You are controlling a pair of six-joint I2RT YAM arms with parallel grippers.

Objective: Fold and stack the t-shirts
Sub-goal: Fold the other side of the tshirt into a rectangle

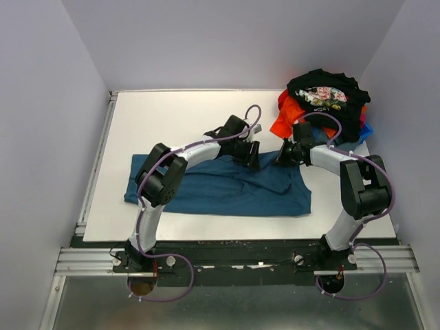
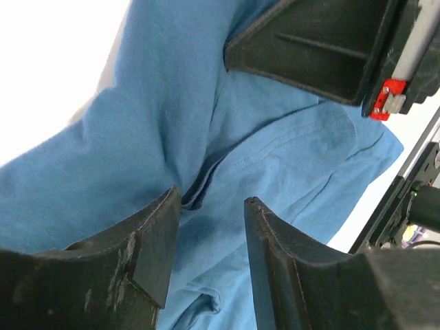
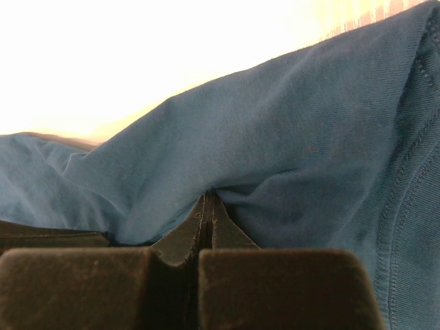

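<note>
The teal-blue t-shirt [image 1: 220, 185] lies spread and wrinkled across the middle of the white table. My left gripper [image 1: 252, 159] is open just over the shirt's far edge, cloth lying between and below its fingers [image 2: 275, 261], with nothing pinched. My right gripper [image 1: 282, 159] is shut on a fold of the teal-blue t-shirt [image 3: 275, 158] at its far right edge, the cloth draping over the closed fingertips [image 3: 207, 206]. The black floral t-shirt [image 1: 326, 96], the orange-red t-shirt [image 1: 289, 120] and the bright blue t-shirt [image 1: 364, 130] lie piled at the far right corner.
White walls close in the table on the left, back and right. The table's metal rail [image 1: 234, 258] runs along the near edge by the arm bases. The right arm's gripper body [image 2: 323, 41] shows close in the left wrist view.
</note>
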